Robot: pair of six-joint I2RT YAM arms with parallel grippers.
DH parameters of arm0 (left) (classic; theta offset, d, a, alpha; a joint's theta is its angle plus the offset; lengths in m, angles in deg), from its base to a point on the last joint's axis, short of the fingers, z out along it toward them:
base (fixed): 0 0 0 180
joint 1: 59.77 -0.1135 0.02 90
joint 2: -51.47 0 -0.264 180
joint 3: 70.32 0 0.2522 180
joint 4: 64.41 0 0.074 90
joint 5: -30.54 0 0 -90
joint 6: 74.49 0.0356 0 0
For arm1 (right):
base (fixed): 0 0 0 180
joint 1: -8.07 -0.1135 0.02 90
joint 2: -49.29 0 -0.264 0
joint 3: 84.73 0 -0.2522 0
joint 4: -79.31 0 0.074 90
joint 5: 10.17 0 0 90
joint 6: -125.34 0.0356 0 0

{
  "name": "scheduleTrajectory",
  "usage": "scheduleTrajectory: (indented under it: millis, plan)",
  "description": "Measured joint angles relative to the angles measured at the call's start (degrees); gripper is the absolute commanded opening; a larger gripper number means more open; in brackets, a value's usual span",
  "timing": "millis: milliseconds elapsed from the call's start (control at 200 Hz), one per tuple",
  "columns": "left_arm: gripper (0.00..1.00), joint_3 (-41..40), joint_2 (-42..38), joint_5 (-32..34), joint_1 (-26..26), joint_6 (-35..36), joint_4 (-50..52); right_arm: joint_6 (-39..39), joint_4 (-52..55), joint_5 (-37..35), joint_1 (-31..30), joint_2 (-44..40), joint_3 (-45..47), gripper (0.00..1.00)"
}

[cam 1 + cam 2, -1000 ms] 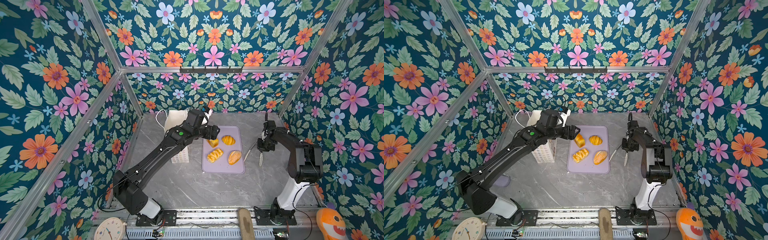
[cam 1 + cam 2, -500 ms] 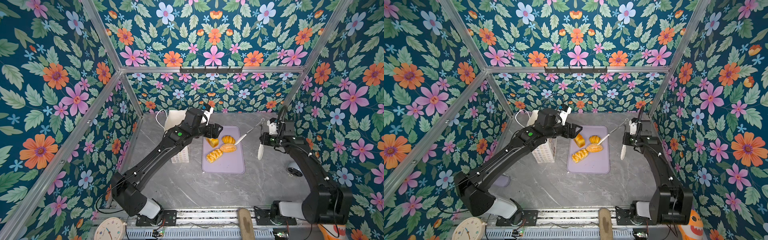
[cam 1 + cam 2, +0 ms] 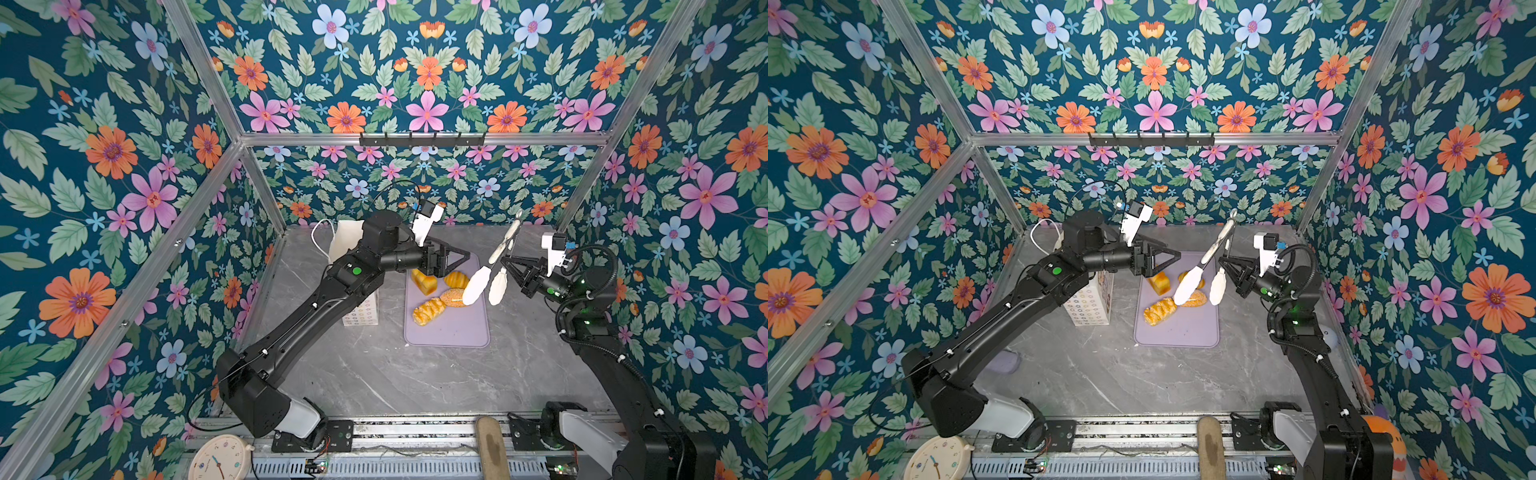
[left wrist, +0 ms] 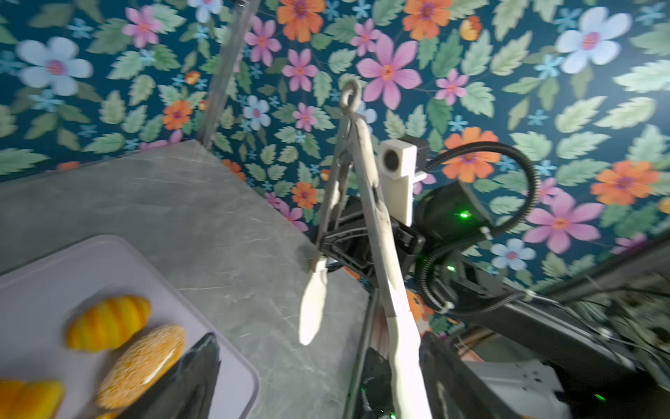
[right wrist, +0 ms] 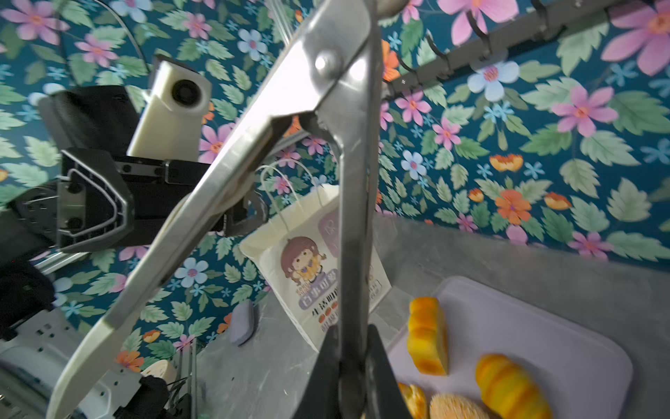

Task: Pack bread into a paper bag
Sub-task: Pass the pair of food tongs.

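Left gripper (image 3: 459, 261): jaws wide, hovering over the blocky loaf (image 3: 424, 282).
Right gripper (image 3: 506, 262): clamped on tongs (image 3: 477, 286), one tip over the seeded roll (image 3: 451, 296).
Bread (image 3: 428, 311): all four on lilac tray (image 3: 451, 332).
Paper bag (image 3: 360, 318): upright beside tray.

Black jointed arms (image 3: 307, 316), white base shells (image 3: 303, 415), white wrist cameras (image 3: 428, 220), green LEDs (image 3: 356, 271), corrugated cable (image 4: 482, 145).

The paper bag (image 3: 360, 311) stands on the table (image 3: 374, 374), just left of the mat (image 3: 453, 328). On the mat's far half (all close together) lie four pieces:
- the loaf (image 3: 424, 283) at far left
- the ridged bun (image 3: 454, 279) to its right
- the seeded roll (image 3: 449, 297) before the bun
- the braided roll (image 3: 428, 311) before the loaf

Tongs (image 3: 477, 283) hang over the mat's right edge.
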Motion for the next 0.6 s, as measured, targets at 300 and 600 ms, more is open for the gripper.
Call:
scheduleTrajectory:
  millis: [300,600]
  plan:
    - [0.79,4.0,1.6,-8.2,3.9,-2.2,-2.7,12.3,-27.5,2.5,-3.4,4.5,1.1,0.0]
    - [0.69,4.3,3.6,-14.9,5.8,-2.1,-3.6,14.8,-34.4,4.2,-4.0,4.9,1.6,0.0]
